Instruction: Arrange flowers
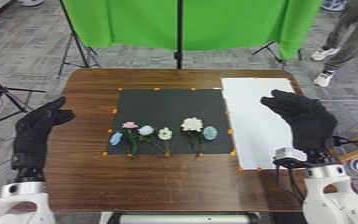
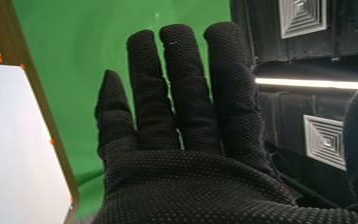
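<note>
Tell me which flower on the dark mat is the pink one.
It's the pink flower, second from the row's left end, between the light-blue piece and a pale-blue flower; none of the others is pink.

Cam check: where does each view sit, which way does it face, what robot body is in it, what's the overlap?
Head view: on the head, looking forward and down at the table, black mat and flowers; left arm with left hand, right arm with right hand.
Right wrist view: on the right wrist, looking along that hand towards the green cloth.
Shared: right hand, green cloth, white sheet, table.
</note>
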